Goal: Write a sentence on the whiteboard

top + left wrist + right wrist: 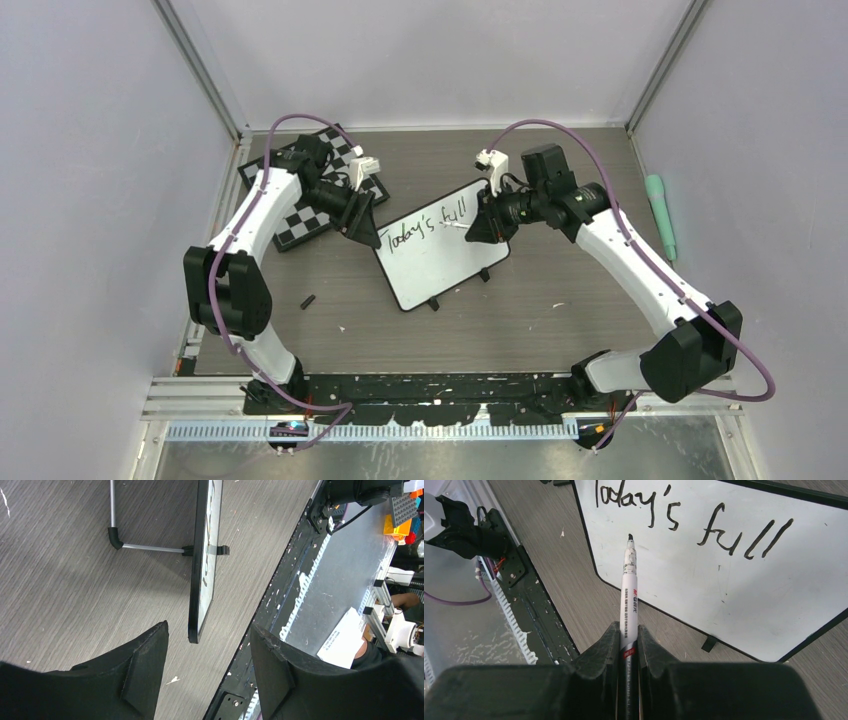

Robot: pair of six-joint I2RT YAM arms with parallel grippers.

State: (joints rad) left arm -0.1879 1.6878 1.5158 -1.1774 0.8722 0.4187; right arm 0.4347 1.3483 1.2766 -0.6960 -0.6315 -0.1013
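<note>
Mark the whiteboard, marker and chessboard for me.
whiteboard (pixel 440 265), top external view, blank lower half of its face.
marker (pixel 629 605), right wrist view, white barrel.
chessboard (pixel 300 225), top external view, checkered near corner.

Noted glossy, smooth white face on whiteboard, thin black frame; matt grey wood-grain table; smooth white plastic marker.

Cannot see top and right corners of the whiteboard, cropped by the right wrist frame. Cannot follow the marker past bottom centre, rear buried in the right gripper. Cannot identify the dark speck, lower left overhead.
</note>
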